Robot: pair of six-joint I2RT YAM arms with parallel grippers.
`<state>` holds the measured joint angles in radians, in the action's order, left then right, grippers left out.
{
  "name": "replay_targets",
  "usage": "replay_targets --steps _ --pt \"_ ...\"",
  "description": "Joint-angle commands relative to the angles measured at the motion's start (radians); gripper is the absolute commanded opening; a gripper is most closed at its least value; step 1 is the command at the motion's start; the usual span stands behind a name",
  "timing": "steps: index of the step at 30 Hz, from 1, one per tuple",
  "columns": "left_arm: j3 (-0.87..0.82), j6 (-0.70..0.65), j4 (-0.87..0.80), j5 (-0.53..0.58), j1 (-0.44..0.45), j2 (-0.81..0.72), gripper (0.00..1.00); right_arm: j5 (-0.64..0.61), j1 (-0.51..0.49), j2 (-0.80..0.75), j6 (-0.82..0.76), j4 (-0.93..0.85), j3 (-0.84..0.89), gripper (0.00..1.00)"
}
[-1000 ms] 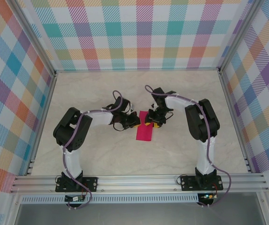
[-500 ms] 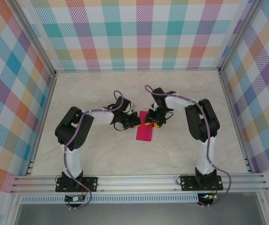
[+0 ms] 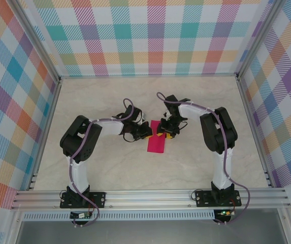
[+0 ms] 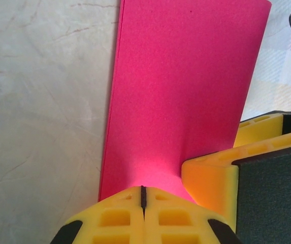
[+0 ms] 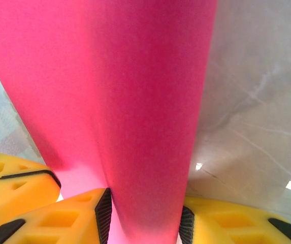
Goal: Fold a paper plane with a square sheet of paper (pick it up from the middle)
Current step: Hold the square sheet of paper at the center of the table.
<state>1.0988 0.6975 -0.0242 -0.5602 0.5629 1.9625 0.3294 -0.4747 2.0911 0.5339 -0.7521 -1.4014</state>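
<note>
Pale marbled tabletop point(image 3: 109, 168) carries the thin magenta-pink paper sheet point(image 3: 155, 144), folded into a narrow rectangle, between both arms; left gripper point(image 4: 142, 195) fully closed, tips at its edge; right gripper point(image 5: 145, 223) part open around its end.

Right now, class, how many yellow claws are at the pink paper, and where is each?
2. The left claw, shut, sits at the far-left corner of the folded pink paper; the right claw has its far-right edge between its open fingers. Nothing suggests a hidden one.
</note>
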Motion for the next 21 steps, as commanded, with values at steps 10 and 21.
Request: replay_targets --steps 10,21 --pt "0.01 -0.054 -0.088 0.028 0.019 0.035 0.0 -0.182 -0.019 0.21 -0.031 0.068 0.104 0.44" --pt "-0.045 -0.115 -0.229 0.127 0.019 0.05 0.0 -0.174 -0.016 -0.159 0.025 0.04 0.114 0.57"
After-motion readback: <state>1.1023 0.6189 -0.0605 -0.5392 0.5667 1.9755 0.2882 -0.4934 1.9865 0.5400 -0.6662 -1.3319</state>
